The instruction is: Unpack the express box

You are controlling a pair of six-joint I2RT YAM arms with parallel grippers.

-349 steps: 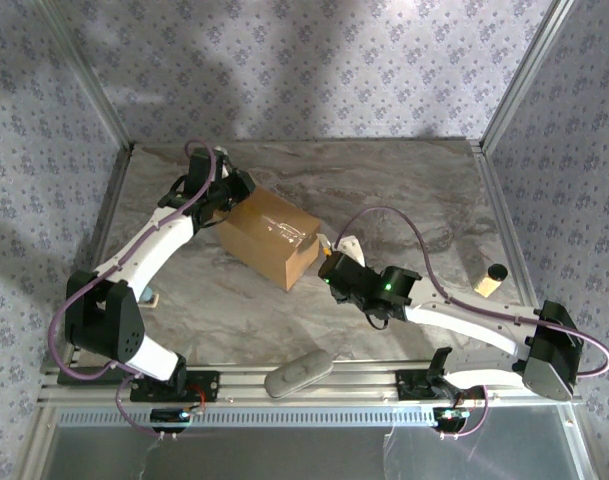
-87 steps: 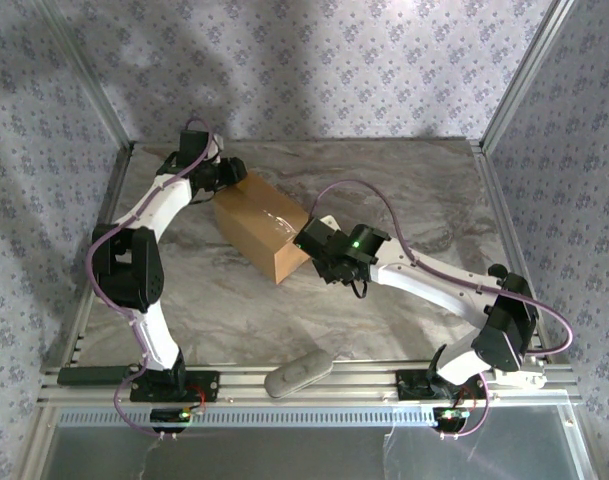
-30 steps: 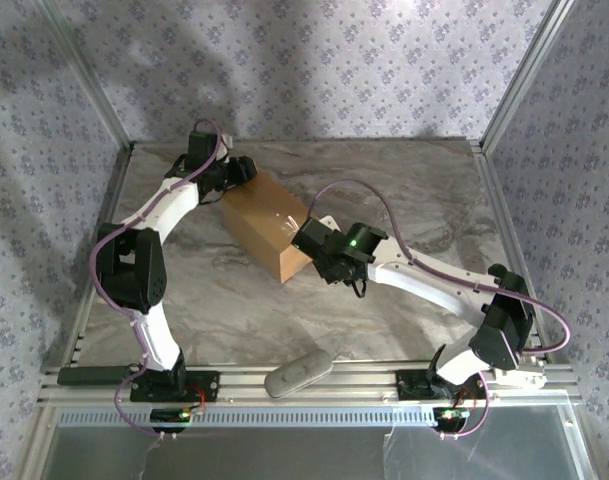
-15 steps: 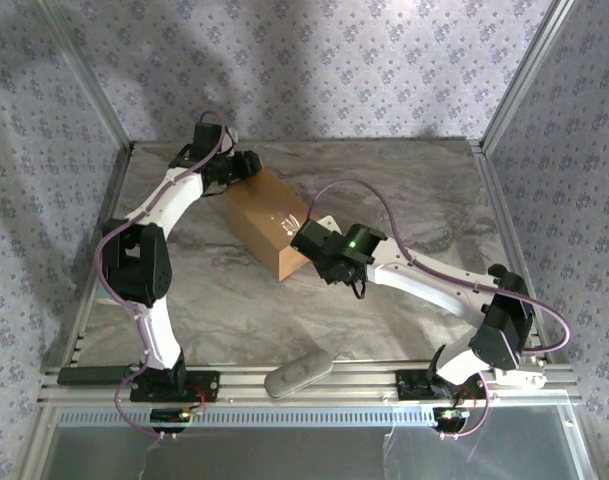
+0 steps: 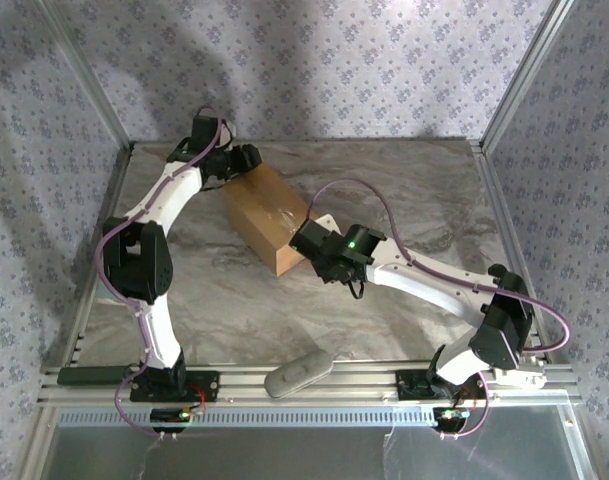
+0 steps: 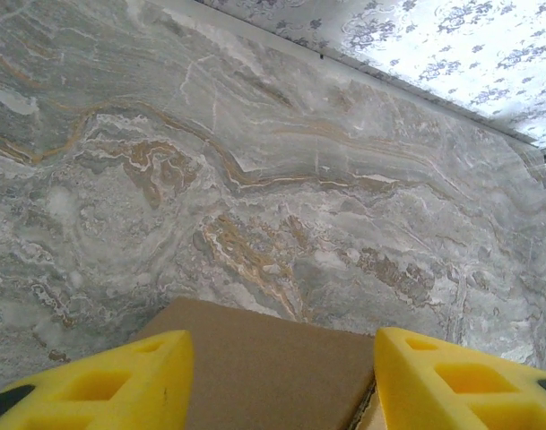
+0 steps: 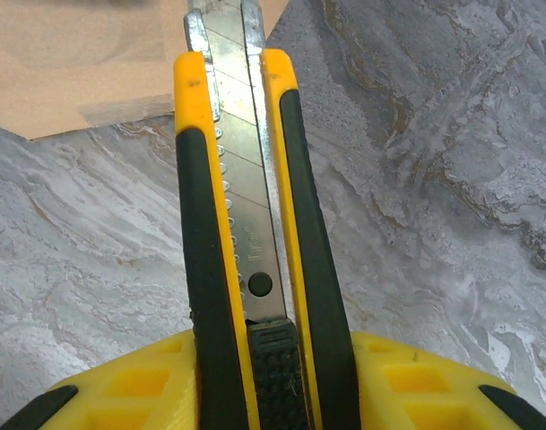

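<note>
Right gripper point(image 7: 273, 381) tight on knife point(image 7: 255, 224), blade at express box point(image 5: 269, 215) edge; left gripper point(image 6: 281, 367) wide, table point(image 6: 255, 161) beyond.

Lit softly from above, with broad dim shadows on the wallpaper point(image 5: 314, 70) toward 11 o'clock. Washed pale at 1 o'clock in the left wrist view, blurred at 6 o'clock in both.

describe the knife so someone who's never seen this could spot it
On the marble table, find the brown express box. At its near right end the right gripper clamps the utility knife: a yellow-and-black handle with a segmented steel blade, unlike the plain cardboard beside it.
</note>
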